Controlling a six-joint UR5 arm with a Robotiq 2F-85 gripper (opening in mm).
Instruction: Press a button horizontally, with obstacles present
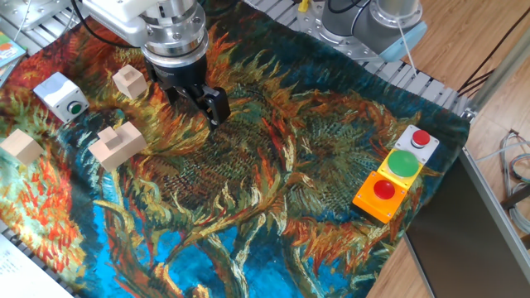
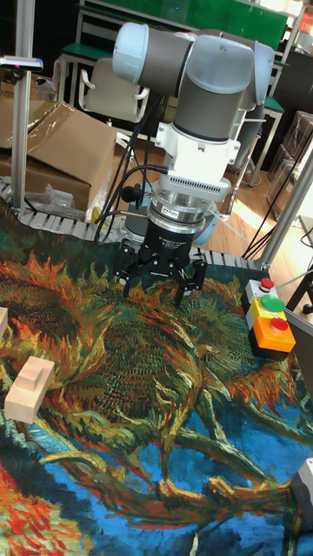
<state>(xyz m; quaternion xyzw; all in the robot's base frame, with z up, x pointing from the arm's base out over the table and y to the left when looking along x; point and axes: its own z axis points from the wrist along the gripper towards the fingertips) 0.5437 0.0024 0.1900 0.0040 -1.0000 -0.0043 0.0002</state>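
Note:
The button [image 1: 75, 107] is a small green disc on the side face of a white-and-grey cube box [image 1: 56, 89] at the far left of the cloth. Three pale wooden obstacles surround it: a small cube [image 1: 129, 81] to its right, another small cube [image 1: 21, 146] in front of it, and a notched block [image 1: 118, 143] [image 2: 29, 387]. My gripper [image 1: 200, 106] [image 2: 161, 285] hangs high above the cloth, right of the nearer cube and well right of the button box. In the tall fixed view its fingers stand apart with nothing between them. That view does not show the button.
A stack of three button boxes sits at the right edge: red on white [image 1: 421, 141], green dome on yellow [image 1: 404, 164], red on orange [image 1: 383, 192]. The patterned cloth [image 1: 273, 207] covers the table. A metal rail [image 1: 389, 66] runs along the back.

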